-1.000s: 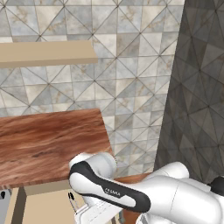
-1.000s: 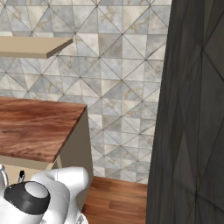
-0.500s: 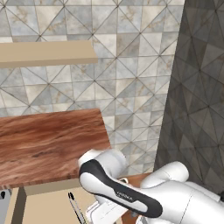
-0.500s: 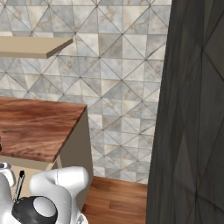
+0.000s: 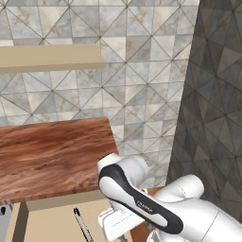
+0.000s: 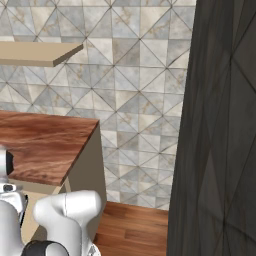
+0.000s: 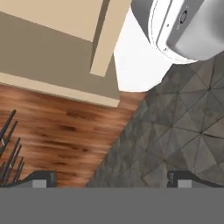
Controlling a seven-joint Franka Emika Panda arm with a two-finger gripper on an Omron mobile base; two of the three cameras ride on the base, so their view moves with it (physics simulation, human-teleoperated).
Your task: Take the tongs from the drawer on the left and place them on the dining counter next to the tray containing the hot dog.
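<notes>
Over the last second the arm has swung: in the left base view its dark-striped link has shifted right and a little up, uncovering more of the open drawer (image 5: 47, 222), and in the right base view the dark-capped joint has sunk to the bottom edge as the wrist has come into view higher up at the left. The tiled wall, the shelf (image 5: 47, 57) and the wood-topped table (image 5: 52, 153) sit where they did, so the base has stayed put and only the arm is repositioning. The tongs (image 5: 83, 226) lie in the drawer much as before, a slim dark-tipped strip on the pale floor of it, just left of the arm's white link and untouched. In the hand view the end effector (image 7: 111, 177) stands wide, its two tips far apart at the bottom edge with nothing between them, and it looks down at the wooden floor (image 7: 61, 131), a dark stone-patterned panel (image 7: 175, 131) and the front corner of the open drawer, with only part of its inside showing. That suggests the arm is still folding itself round toward the drawer and the reach for the tongs has not properly begun; the hand will need to turn over the drawer and line its open jaws across the tongs before coming down. The pickup and the carry to the tray both remain ahead.
</notes>
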